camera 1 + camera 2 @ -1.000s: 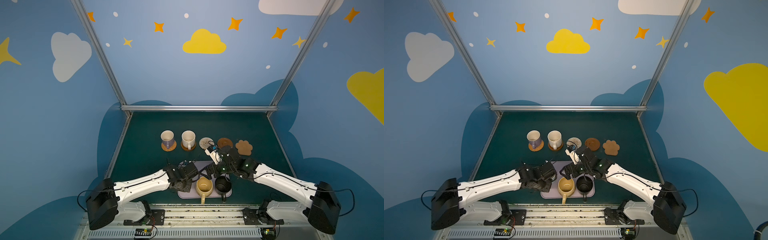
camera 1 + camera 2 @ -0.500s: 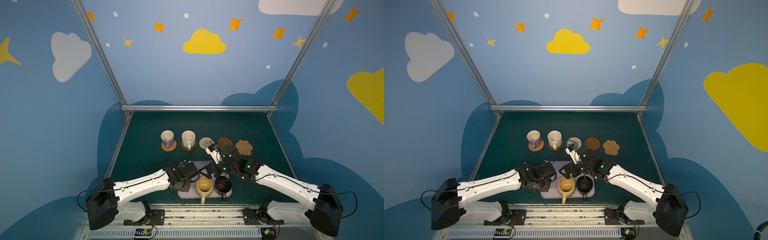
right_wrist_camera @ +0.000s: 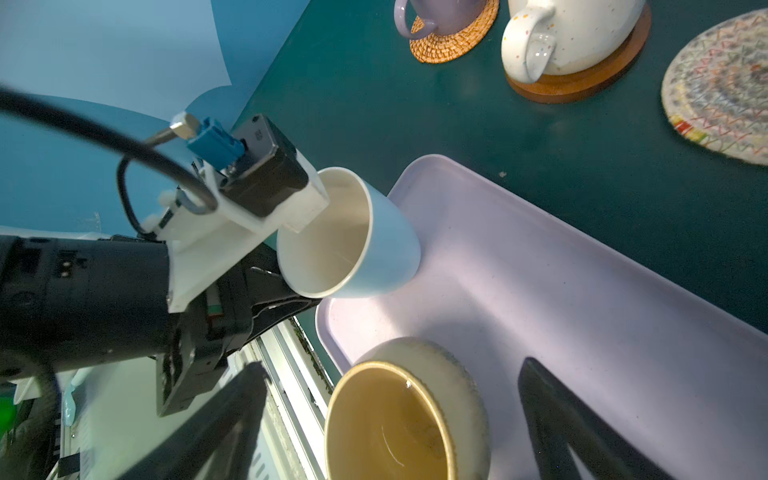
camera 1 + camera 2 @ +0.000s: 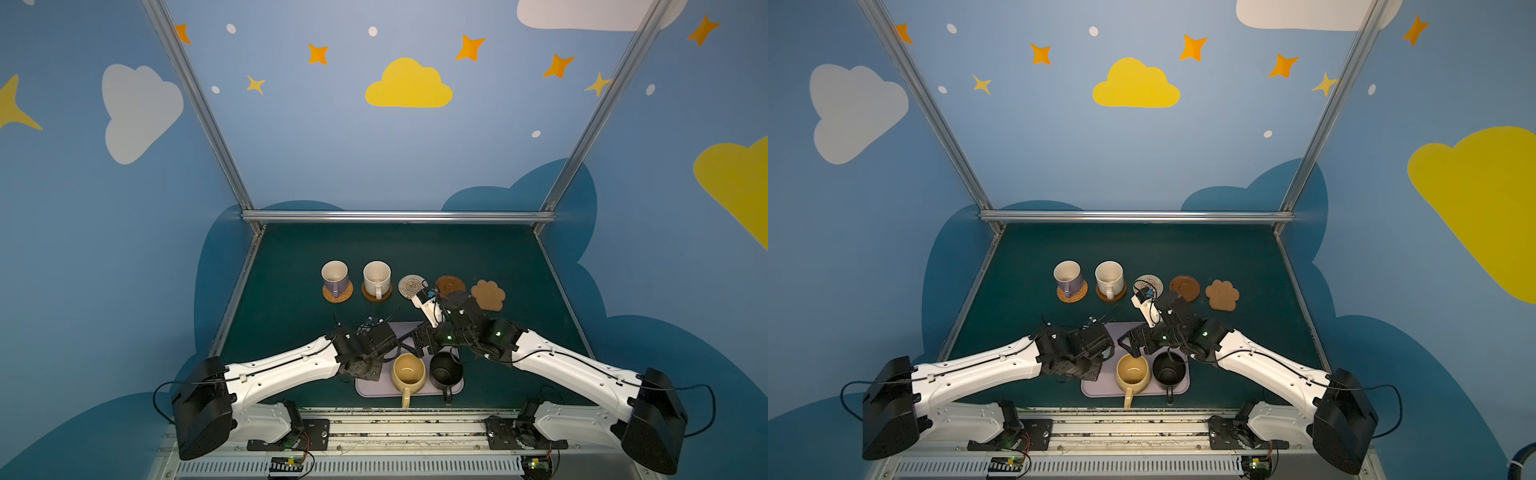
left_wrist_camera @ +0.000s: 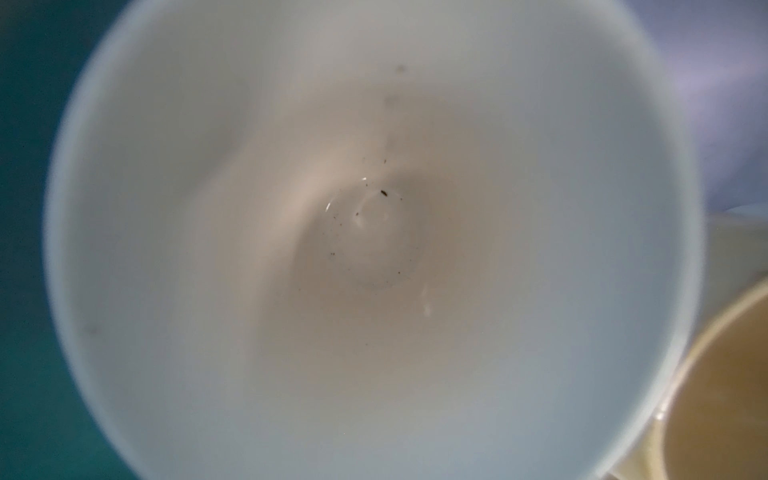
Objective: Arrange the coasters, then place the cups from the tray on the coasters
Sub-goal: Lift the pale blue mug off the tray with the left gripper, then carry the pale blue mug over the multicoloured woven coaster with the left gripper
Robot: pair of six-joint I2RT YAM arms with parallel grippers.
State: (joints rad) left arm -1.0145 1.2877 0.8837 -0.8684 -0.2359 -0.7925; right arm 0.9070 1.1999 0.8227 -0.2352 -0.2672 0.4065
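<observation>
My left gripper (image 3: 282,286) is shut on the light blue cup (image 3: 353,245), which hangs tilted over the lilac tray's (image 3: 561,299) corner. Its pale inside (image 5: 365,232) fills the left wrist view, and in both top views my left gripper (image 4: 388,353) hides it. My right gripper (image 3: 395,436) is open and empty, above the tray just behind the mustard cup (image 3: 399,415). The mustard cup (image 4: 409,372) and black cup (image 4: 445,370) stand on the tray (image 4: 374,390). The lilac cup (image 4: 335,276) sits on the tan woven coaster (image 4: 337,296). The cream cup (image 4: 376,277) sits on a dark-brown coaster (image 4: 376,297).
Three coasters lie bare in the row: whitish woven (image 4: 410,286), dark-brown round (image 4: 450,284), and paw-shaped cork (image 4: 488,294). My right wrist camera (image 4: 426,303) reaches over the gap near the whitish one. Metal frame posts bound the green table (image 4: 291,291) at back and sides.
My right gripper has barely moved. The left gripper holds the light blue cup in nearly the same place.
</observation>
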